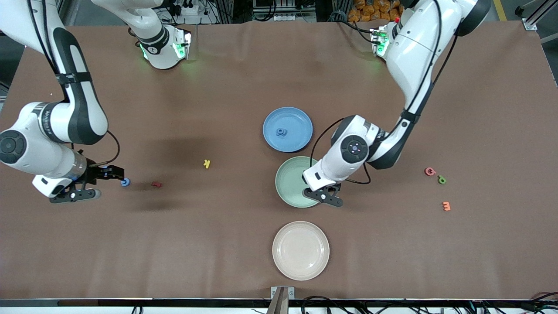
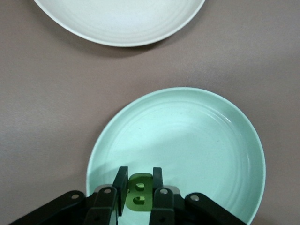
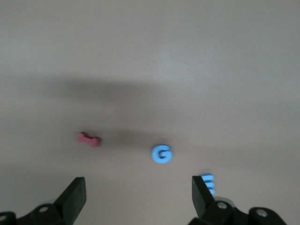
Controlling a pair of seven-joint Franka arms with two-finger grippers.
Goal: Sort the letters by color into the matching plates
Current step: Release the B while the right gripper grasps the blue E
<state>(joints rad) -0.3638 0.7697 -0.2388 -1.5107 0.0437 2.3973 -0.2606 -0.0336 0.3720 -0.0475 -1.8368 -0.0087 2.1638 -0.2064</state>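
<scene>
While the left gripper (image 2: 139, 197) hung over the mint green plate (image 2: 201, 140), its fingers were clamped on an upright green letter (image 2: 138, 198). Over a blue letter (image 3: 161, 153) near the table's (image 1: 218, 244) right-arm end, the right gripper (image 3: 138, 199) gaped wide, empty.

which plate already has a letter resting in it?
The blue plate, the one farthest from the front camera: a blue letter lies in it. The green plate and the beige plate hold none.
</scene>
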